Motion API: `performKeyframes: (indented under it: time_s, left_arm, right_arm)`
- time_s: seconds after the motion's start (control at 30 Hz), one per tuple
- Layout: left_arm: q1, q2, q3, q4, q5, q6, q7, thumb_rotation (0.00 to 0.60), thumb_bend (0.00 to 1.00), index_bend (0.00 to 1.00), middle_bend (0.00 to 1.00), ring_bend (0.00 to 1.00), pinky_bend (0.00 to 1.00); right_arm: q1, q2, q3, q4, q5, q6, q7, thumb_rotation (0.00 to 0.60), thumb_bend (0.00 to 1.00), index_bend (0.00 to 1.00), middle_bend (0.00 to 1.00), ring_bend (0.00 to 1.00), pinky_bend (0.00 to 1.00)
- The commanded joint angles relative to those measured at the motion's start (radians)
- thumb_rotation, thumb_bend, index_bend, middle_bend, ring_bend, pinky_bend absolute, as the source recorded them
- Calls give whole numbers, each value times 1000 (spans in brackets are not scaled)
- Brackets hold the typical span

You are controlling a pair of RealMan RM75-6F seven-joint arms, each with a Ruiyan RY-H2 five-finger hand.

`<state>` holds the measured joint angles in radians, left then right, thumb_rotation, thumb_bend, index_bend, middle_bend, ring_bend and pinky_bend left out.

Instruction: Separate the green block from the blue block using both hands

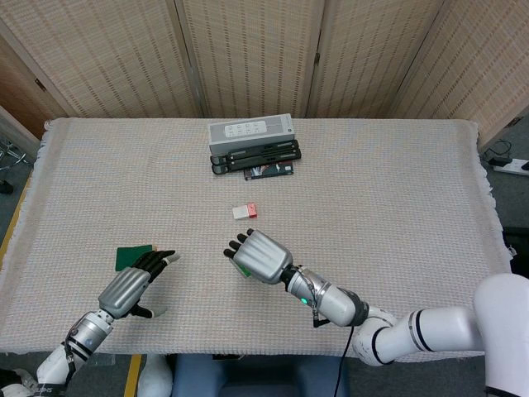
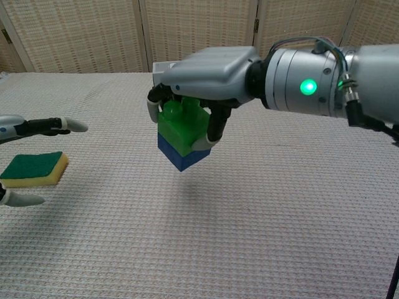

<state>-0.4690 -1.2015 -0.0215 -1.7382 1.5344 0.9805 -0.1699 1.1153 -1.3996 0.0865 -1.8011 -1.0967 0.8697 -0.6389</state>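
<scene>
My right hand (image 2: 206, 78) grips a green block (image 2: 182, 128) from above and holds it in the air over the table. A blue block (image 2: 182, 156) is still stuck to its underside. In the head view the right hand (image 1: 258, 255) covers both blocks. My left hand (image 1: 132, 287) hovers at the front left with its fingers spread and nothing in it. Its fingertips (image 2: 68, 125) reach in from the left edge of the chest view, well left of the blocks.
A green and yellow sponge (image 2: 34, 169) lies under the left hand. A small pink and white block (image 1: 245, 212) sits mid-table. A grey box (image 1: 250, 131) with black items (image 1: 254, 159) in front stands at the back. A folding screen closes off the rear.
</scene>
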Motion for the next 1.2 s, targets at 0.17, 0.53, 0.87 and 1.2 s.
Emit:
performKeyframes:
  time_s: [0.17,0.53,0.87,1.2]
  left_arm:
    - [-243,51,-90,-31,-27,-324,-456,600,257,102,84,0,52]
    - [-449,21,30,193,294,-288,-1286,600,345,164,84,0,48]
    - [-561,-71,219,439,449,-86,-1628,600,345,166,84,0,48]
    - [-596,-155,341,613,490,81,-1814,600,345,158,84,0,42]
  right_arm:
    - [7,64,-5,-77,-74,-37,7,600,340,791,749,648,431]
    - [15,62,-4,-95,-136,-78,54,600,340,793,749,649,431]
    - [16,62,9,-99,-158,-91,91,600,340,797,749,645,431]
    - [17,52,18,-86,-162,-99,109,600,340,797,749,647,431]
